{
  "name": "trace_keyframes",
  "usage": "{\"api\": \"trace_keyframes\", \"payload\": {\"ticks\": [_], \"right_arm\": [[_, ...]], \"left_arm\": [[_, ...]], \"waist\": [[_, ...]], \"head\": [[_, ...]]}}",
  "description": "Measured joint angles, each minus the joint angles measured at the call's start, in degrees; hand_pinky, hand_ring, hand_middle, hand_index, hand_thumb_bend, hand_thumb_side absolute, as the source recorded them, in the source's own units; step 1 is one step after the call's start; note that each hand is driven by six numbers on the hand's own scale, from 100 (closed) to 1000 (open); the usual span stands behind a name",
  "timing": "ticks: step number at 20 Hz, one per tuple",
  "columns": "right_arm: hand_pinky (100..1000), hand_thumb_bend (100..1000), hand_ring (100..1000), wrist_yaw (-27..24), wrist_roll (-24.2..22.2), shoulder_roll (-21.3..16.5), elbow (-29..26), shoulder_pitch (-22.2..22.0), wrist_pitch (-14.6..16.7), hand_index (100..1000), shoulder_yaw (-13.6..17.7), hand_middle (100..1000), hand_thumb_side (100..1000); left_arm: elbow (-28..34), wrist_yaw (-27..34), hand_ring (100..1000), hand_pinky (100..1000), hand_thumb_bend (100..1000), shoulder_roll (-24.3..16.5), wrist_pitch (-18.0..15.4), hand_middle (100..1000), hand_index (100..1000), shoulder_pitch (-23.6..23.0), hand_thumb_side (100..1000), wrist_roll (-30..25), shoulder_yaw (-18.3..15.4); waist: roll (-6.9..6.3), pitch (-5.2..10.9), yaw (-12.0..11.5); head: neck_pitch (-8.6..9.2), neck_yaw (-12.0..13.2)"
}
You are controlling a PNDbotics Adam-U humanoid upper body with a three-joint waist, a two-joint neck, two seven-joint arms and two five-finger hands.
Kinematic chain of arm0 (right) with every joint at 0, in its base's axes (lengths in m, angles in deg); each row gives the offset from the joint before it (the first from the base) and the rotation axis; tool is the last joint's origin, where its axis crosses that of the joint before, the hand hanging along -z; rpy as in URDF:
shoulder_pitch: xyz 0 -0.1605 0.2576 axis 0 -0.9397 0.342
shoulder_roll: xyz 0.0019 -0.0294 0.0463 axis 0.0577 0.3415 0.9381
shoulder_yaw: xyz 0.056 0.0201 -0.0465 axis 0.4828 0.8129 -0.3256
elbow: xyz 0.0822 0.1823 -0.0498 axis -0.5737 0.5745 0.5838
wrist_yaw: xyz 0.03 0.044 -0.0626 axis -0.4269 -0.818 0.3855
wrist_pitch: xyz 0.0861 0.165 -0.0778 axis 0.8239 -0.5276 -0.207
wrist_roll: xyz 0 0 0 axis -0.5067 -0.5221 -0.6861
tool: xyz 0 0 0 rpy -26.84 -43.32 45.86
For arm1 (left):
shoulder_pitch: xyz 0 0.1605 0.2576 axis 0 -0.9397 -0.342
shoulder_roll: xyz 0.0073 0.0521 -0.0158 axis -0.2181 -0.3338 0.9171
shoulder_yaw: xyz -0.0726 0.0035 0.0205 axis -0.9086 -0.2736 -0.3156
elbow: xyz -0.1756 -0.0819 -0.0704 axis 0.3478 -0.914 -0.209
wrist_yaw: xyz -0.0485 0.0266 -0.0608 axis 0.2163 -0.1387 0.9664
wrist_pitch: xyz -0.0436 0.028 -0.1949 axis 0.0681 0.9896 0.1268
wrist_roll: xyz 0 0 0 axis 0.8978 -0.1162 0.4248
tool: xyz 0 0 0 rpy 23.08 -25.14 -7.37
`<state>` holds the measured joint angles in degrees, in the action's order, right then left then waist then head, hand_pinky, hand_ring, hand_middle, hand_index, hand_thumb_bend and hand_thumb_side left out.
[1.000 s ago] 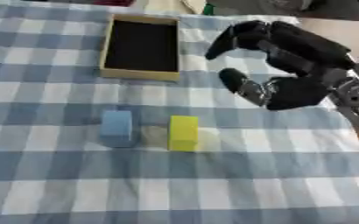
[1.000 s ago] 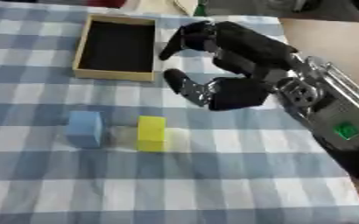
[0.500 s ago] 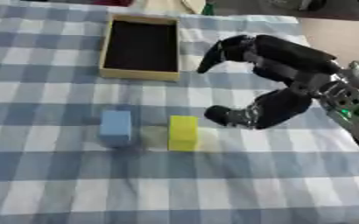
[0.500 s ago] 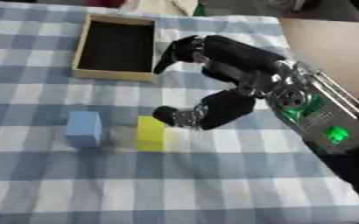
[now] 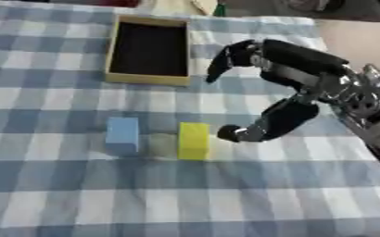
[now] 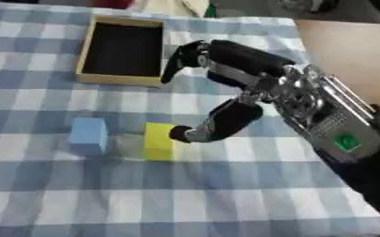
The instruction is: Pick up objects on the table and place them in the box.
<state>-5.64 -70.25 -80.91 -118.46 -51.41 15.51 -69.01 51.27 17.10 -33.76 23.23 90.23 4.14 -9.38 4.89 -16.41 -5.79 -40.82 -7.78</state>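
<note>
The right hand (image 5: 294,88), spread wide and holding nothing, has descended toward 8 o'clock until its thumb is near the yellow block (image 5: 193,140), indicating an imminent grasp.

Place: most likely a lab or test bench set up for robot trials; cannot tell for sure.
Surface: table (image 5: 55,203) draped in a blue-and-white checked cloth, filling nearly the whole view.
Props: plain coloured blocks, blue block (image 5: 123,134) left and yellow block (image 5: 194,140) just right of it, plus an open shallow box (image 5: 148,50) with tan walls and black inside, at the far left; staged items, not household clutter.
Far edge: blurred odds and ends, unidentifiable.
Right side: bare tan surface (image 6: 347,51) beyond the cloth's edge.
</note>
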Motion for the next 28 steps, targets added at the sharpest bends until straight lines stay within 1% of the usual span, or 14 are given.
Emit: {"api": "trace_keyframes", "payload": {"ticks": [2, 8, 11, 17, 24, 28], "right_arm": [[909, 503, 895, 0.09, -1.13, 0.41, 0.00, -0.01, -0.30, 778, -0.16, 785, 219], [923, 501, 907, -0.62, -4.07, 1.32, 0.00, -0.27, -2.03, 771, -1.06, 792, 160], [924, 506, 909, -1.57, -5.21, 1.76, 0.00, -0.51, -3.03, 771, -1.42, 795, 164], [925, 511, 908, -1.46, -6.51, 2.89, 0.00, -1.12, -5.73, 771, -1.57, 797, 181], [924, 508, 906, 0.83, -6.20, 5.36, 0.37, -1.29, -8.07, 770, -1.78, 794, 167], [922, 513, 906, 2.90, -5.40, 6.82, 1.39, -1.30, -8.88, 775, -2.09, 797, 197]], "left_arm": [[0.00, 0.05, 685, 764, 210, 0.00, 0.00, 632, 804, 0.00, 935, -0.08, 0.00], [0.00, 0.17, 687, 764, 205, 0.00, 0.11, 632, 804, 0.00, 933, -0.47, 0.00], [0.00, 0.18, 688, 765, 200, 0.00, 0.21, 633, 804, 0.01, 930, -0.67, 0.00], [0.00, 0.22, 688, 765, 194, 0.00, 0.14, 633, 804, 0.02, 929, -1.03, 0.01], [0.00, 0.22, 688, 765, 189, 0.00, 0.13, 633, 804, 0.17, 930, -1.34, 0.09], [0.00, 0.23, 688, 765, 187, 0.00, 0.07, 633, 803, 0.22, 930, -1.42, 0.31]], "waist": [[0.00, 0.00, -0.06], [0.04, 0.00, -0.18], [0.06, 0.00, -0.21], [0.16, 0.00, -0.43], [0.31, -0.04, -0.61], [0.35, -0.21, -0.62]], "head": [[-0.01, 0.00], [-0.35, 0.00], [-0.45, 0.00], [-0.46, -0.04], [-0.46, -0.29], [-0.46, -0.43]]}}
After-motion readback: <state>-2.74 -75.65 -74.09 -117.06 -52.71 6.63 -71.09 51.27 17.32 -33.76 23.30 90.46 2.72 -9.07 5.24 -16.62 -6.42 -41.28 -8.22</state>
